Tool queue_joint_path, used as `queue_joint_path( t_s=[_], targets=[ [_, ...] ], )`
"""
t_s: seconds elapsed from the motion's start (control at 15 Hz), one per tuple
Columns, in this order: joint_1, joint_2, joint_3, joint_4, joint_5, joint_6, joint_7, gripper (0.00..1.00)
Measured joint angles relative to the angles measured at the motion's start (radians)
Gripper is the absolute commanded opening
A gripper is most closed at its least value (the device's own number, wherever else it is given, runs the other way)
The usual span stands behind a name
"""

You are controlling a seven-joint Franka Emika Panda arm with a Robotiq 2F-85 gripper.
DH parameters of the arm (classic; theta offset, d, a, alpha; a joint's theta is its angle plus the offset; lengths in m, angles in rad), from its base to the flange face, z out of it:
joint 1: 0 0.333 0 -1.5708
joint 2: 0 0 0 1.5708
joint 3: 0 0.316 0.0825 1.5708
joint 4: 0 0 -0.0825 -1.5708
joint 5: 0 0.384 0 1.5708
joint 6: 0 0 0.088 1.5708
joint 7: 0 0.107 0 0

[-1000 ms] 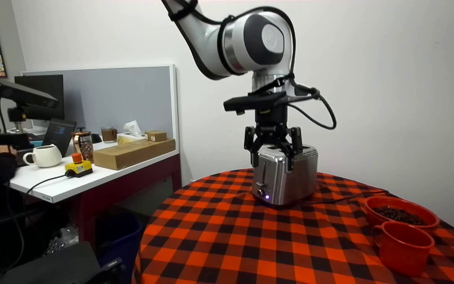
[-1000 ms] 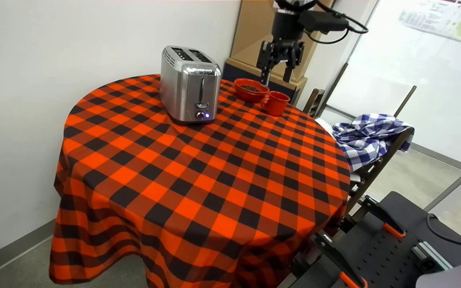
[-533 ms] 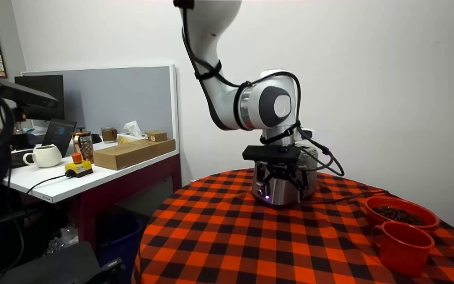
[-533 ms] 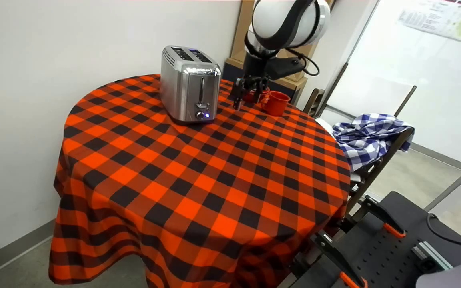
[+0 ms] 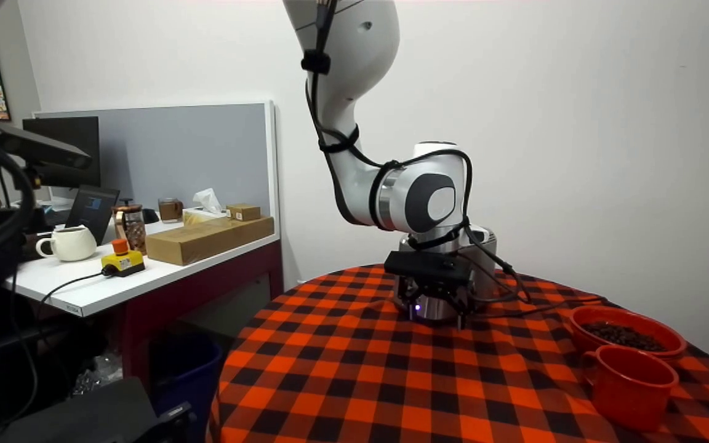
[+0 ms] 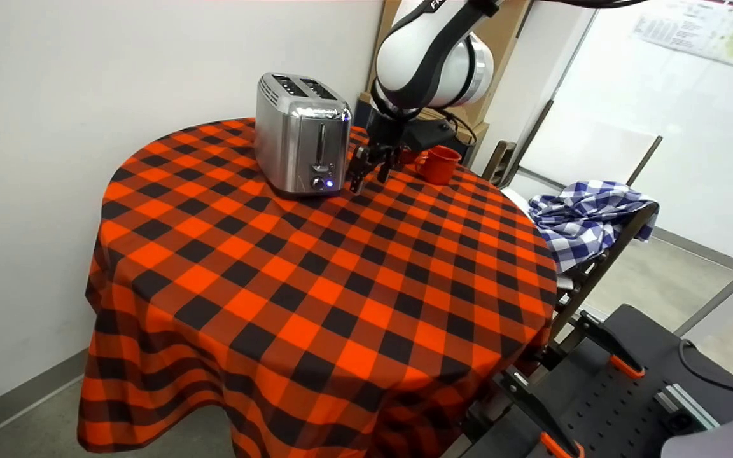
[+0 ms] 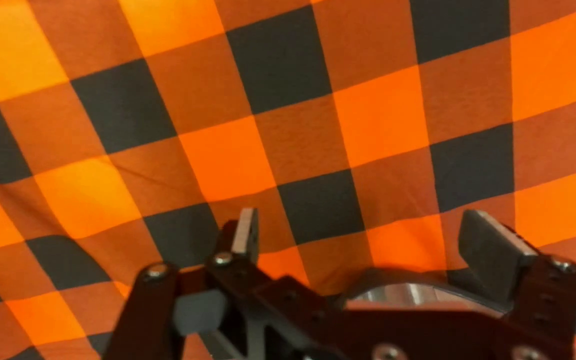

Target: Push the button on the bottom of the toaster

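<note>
The silver two-slot toaster stands upright on the checked cloth. Its lever, round knob and lit violet light are low on its narrow face. In an exterior view the arm and gripper cover much of the toaster, and the light shows beside a finger. My gripper is open and empty, pointing down, low by that face. In an exterior view the gripper is just right of the toaster; contact cannot be told. In the wrist view the toaster's curved edge shows between the open fingers.
A red bowl of dark beans and a red mug stand on the round table's cloth. The toaster's cord runs across the cloth. A white wall is close behind the toaster.
My gripper has come down from in front of the toaster's top to low by its base, and moved closer to the toaster. It has stayed open. The toaster has not moved.
</note>
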Motion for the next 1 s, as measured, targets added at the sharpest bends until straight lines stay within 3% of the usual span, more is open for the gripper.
queue_joint_path(
  t_s=[0.4, 1.0],
  targets=[
    [-0.054, 0.03, 0.07, 0.007, 0.058, 0.065, -0.084, 1.0],
    [-0.099, 0.132, 0.131, -0.008, 0.045, 0.373, -0.117, 1.0]
  ],
)
